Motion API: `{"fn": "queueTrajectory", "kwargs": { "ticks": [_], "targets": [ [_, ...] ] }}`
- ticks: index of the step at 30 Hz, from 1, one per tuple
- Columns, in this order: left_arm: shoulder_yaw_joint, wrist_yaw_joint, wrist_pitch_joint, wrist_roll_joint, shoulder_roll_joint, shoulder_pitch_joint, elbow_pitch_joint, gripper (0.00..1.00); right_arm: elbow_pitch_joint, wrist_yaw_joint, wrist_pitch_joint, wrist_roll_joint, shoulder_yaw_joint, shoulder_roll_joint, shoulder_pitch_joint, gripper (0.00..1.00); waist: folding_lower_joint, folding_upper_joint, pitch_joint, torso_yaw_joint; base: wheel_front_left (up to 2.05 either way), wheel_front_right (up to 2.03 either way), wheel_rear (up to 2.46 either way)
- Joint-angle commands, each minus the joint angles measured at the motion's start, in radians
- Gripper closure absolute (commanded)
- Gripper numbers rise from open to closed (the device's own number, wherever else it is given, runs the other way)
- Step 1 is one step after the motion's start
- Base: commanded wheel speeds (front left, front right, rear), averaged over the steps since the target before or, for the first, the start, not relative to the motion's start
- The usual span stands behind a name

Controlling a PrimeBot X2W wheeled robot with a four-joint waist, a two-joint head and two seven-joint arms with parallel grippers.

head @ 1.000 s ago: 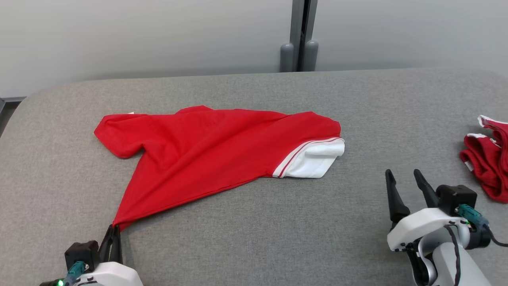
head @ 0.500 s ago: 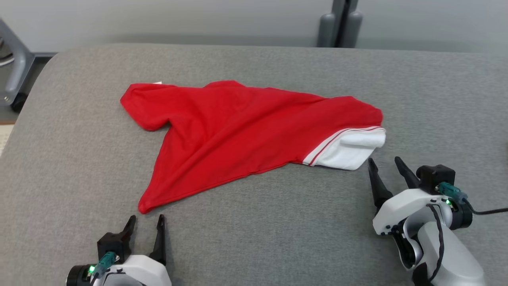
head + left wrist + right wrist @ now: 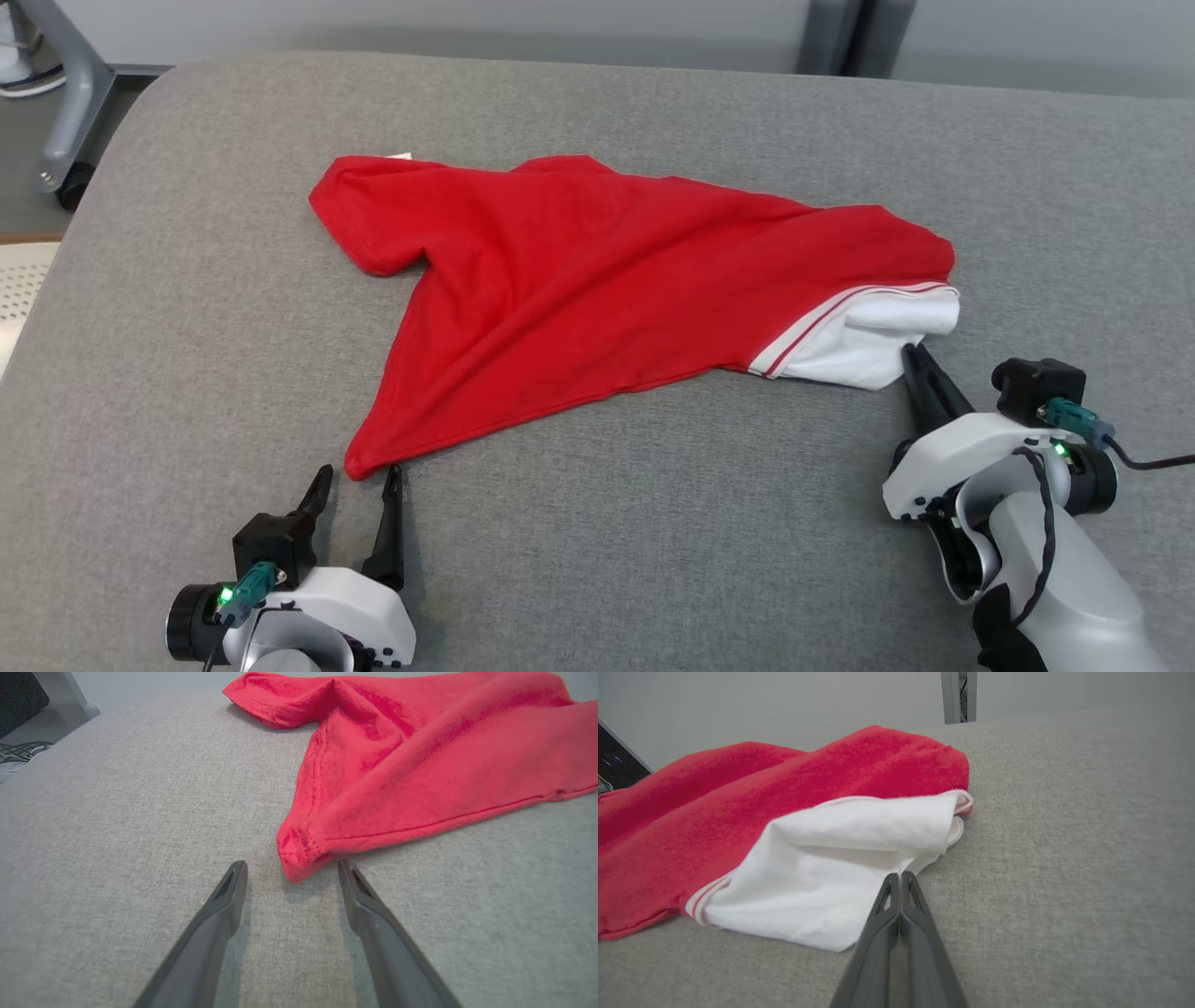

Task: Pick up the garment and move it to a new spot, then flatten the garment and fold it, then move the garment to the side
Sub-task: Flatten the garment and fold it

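**Left lets go, right closes in**

Freed a second ago, the near hem corner of the red shirt (image 3: 607,280) now lies just beyond the spread fingers of the left gripper (image 3: 359,471). Meanwhile the right gripper (image 3: 913,351) has come forward and pressed together at the near edge of the white sleeve (image 3: 868,345). I can't tell whether cloth is caught. The shirt lies rumpled mid-worktop (image 3: 653,523).

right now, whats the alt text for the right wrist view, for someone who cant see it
The right pincer, shut, rises from the bottom edge with its tips at the edge of the white part of a red shirt lying rumpled on a grey table. Whether cloth is caught between the tips is unclear. A pale wall stands behind.
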Motion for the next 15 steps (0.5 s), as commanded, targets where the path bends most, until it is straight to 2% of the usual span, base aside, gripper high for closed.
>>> {"fn": "queueTrajectory", "kwargs": {
  "ticks": [1, 6, 14, 15],
  "targets": [
    [0.003, 0.004, 0.0, 0.001, 0.003, -0.016, -0.011, 0.0, -0.029, 0.0, 0.0, 0.006, -0.006, -0.009, 0.016, 1.0, 0.0, 0.0, -0.011, -0.024, 0.0, 0.0, 0.0],
    [0.009, 0.002, 0.0, 0.006, 0.003, 0.01, -0.013, 0.0, -0.112, 0.0, 0.0, 0.038, -0.009, -0.008, 0.07, 1.0, 0.0, 0.0, -0.05, -0.076, 0.0, 0.0, 0.0],
    [0.028, 0.014, 0.0, 0.004, 0.004, 0.068, 0.008, 0.0, -0.262, 0.0, 0.0, 0.102, 0.031, -0.007, 0.245, 1.0, 0.0, 0.0, -0.154, -0.203, 0.0, 0.0, 0.0],
    [0.032, 0.016, 0.0, 0.005, 0.004, 0.074, 0.011, 0.0, -0.269, 0.0, 0.0, 0.113, 0.036, -0.008, 0.265, 0.62, 0.0, 0.0, -0.161, -0.214, 0.0, 0.0, 0.0]
  ]
}}
